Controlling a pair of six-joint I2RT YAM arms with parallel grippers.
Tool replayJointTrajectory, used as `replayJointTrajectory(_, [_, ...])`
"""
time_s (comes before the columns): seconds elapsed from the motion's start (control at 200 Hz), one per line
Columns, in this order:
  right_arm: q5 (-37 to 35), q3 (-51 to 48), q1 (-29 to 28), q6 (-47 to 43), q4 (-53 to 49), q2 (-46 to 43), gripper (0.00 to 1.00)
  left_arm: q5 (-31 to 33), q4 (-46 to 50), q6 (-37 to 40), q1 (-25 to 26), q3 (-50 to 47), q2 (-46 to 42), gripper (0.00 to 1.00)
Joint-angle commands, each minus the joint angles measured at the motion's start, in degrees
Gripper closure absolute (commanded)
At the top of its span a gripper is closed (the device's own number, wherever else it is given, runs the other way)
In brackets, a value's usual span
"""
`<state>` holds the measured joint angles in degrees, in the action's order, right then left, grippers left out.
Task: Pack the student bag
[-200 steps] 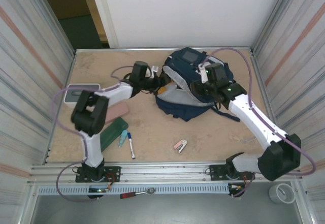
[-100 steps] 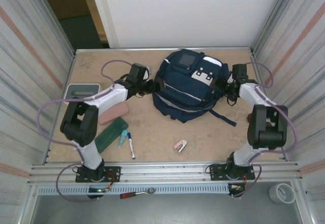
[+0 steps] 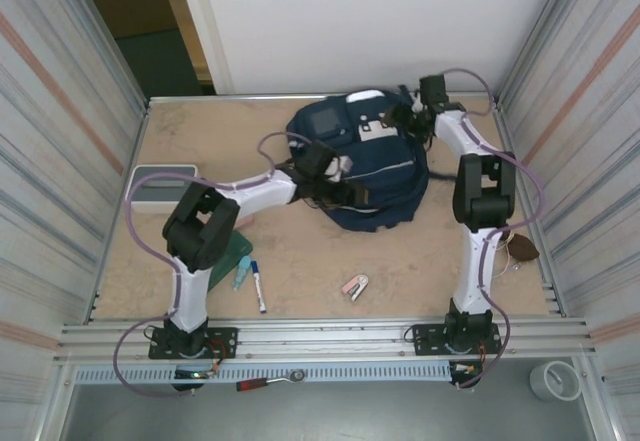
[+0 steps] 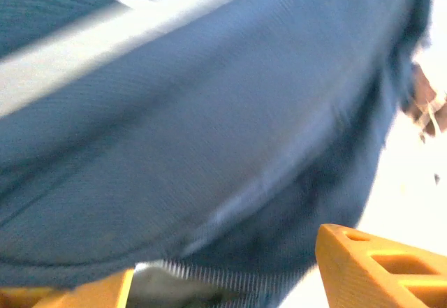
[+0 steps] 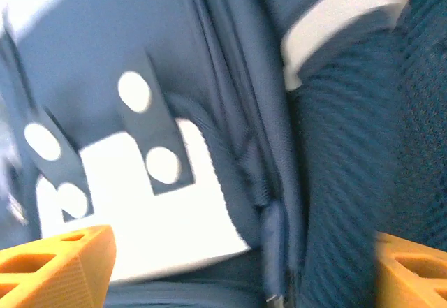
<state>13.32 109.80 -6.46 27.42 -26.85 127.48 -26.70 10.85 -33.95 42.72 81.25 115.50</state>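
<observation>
1. Nearest the arm bases, loose on the table (image 3: pixel 400 251): a pink-and-white stapler-like item (image 3: pixel 354 286), a marker (image 3: pixel 259 287), a pale blue item (image 3: pixel 241 275) and a green case (image 3: pixel 222 263). The case lay shut, contents not visible. With all of these outside the bag, packing was judged barely begun.
2. Further back, left side: a grey-white box (image 3: pixel 160 183), lying flat. Whether it held anything could not be told.
3. Mid-table: left gripper (image 3: pixel 345 191), set against the near-left flank of the bag. Its fingers (image 4: pixel 377 266) stood released and wide apart, blue fabric close before them, nothing clamped.
4. Far centre, close to the back wall: the student bag (image 3: pixel 375 166), navy, front face up, white stripes and small grey panel showing. An unzipped edge gaped at the left gripper, but the bag's contents could not be told.
5. Farthest, at the bag's far-right top: right gripper (image 3: pixel 400 119), claw likewise released. Its fingers (image 5: pixel 63 262) were spread to either side of a zip line (image 5: pixel 269 210) beside the white patch.
6. Step in hand, as judged: getting the bag placed and opened. The next move called for one claw to pinch the fabric steady while the other took the unzipped edge and drew the compartment open, before any loose item was fetched.
</observation>
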Motion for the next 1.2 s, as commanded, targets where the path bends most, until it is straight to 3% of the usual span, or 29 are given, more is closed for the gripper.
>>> replayJointTrajectory(0.0, [-0.3, 10.1, -3.1, -2.8, -12.7, 1.9, 0.17, -4.2, 3.1, 5.4, 6.2, 5.7, -1.0, 0.28])
replayJointTrajectory(0.115, [-6.1, 10.7, -0.8, -4.7, -15.5, -1.5, 0.11, 0.2, 10.0, 11.9, 6.6, 3.5, -6.5, 0.25])
replayJointTrajectory(0.225, [-10.4, 3.0, 0.0, -7.0, -14.7, -10.1, 0.09, 12.5, 15.0, 21.1, 6.1, -2.3, -16.5, 0.2])
replayJointTrajectory(0.386, [-2.3, -27.0, -2.4, -4.4, -2.9, -29.4, 0.08, 24.0, 11.6, 33.6, -1.4, -14.5, -29.7, 0.18])
replayJointTrajectory(0.461, [-0.1, -40.7, -3.8, -1.3, 1.3, -37.6, 0.09, 28.9, 8.8, 44.0, -4.6, -18.7, -33.0, 0.22])
replayJointTrajectory(0.596, [-0.3, -56.9, -5.6, 1.9, 3.3, -48.5, 0.11, 26.1, -1.9, 73.8, -5.8, -29.1, -35.3, 0.25])
replayJointTrajectory(0.696, [-0.2, -63.8, -7.3, 3.4, 4.3, -54.0, 0.13, 23.3, -5.3, 84.7, -6.6, -30.6, -31.5, 0.25])
replayJointTrajectory(0.832, [6.4, -69.4, -8.7, 5.6, 10.5, -53.6, 0.16, 26.7, -2.2, 89.8, -7.1, -23.9, -21.9, 0.26])
replayJointTrajectory(0.932, [7.2, -69.1, -8.2, 5.6, 12.6, -49.4, 0.21, 27.4, -1.8, 92.3, -7.2, -21.3, -16.4, 0.31])
replayJointTrajectory(1.052, [5.8, -66.7, -6.8, 4.6, 14.5, -45.1, 0.24, 29.7, -1.5, 92.4, -7.3, -19.6, -11.4, 0.43])
replayJointTrajectory(1.192, [3.9, -60.2, -4.3, 1.6, 13.8, -39.6, 0.27, 30.4, -2.0, 89.4, -7.1, -20.2, -9.7, 0.66])
